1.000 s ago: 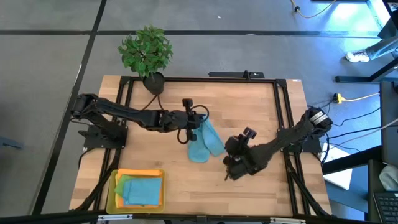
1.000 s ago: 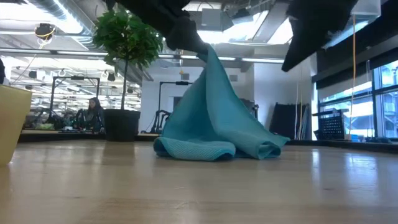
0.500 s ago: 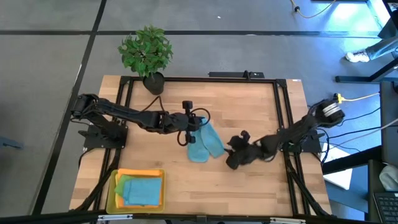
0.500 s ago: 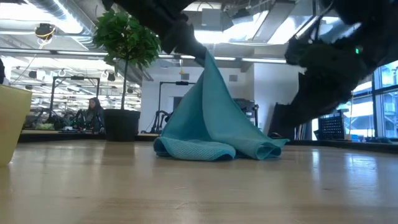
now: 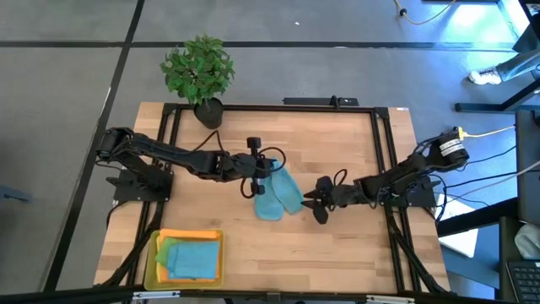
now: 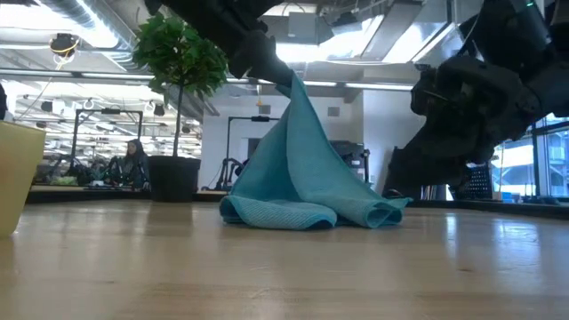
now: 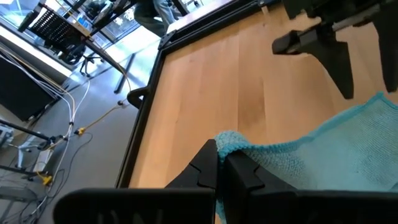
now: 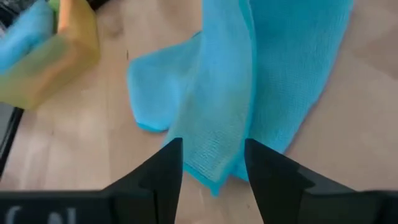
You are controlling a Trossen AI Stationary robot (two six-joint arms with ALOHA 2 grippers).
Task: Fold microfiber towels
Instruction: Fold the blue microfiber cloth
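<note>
A teal-blue microfiber towel (image 5: 277, 192) stands like a tent at mid-table. Its peak is lifted, and its lower folds (image 6: 277, 213) rest on the wood. My left gripper (image 5: 268, 167) is shut on the peak. My right gripper (image 5: 312, 203) is open, low over the table, just right of the towel. In its wrist view the fingers (image 8: 169, 167) stand on either side of the towel's near lower corner (image 8: 214, 177), apart from it. Folded towels (image 5: 191, 257) lie in a yellow tray (image 5: 155, 272) at the near left. My left gripper pinches a bunched bit of the towel's edge (image 7: 227, 142) between its two shut fingers, at the cloth's highest point (image 6: 293, 82). The fingers slant down from the table's left. The towel hangs below them in slack folds, its lower part on the table.
A potted plant (image 5: 199, 71) stands at the far left corner of the table. The yellow tray's wall (image 6: 16, 178) shows at the left in the low view. Bare wood lies near the front edge and to the right of the towel.
My right gripper has come down close to the table and moved toward the towel. It has turned from pointing steeply down to a slant, facing the cloth. The towel and my left gripper have stayed as they were.
</note>
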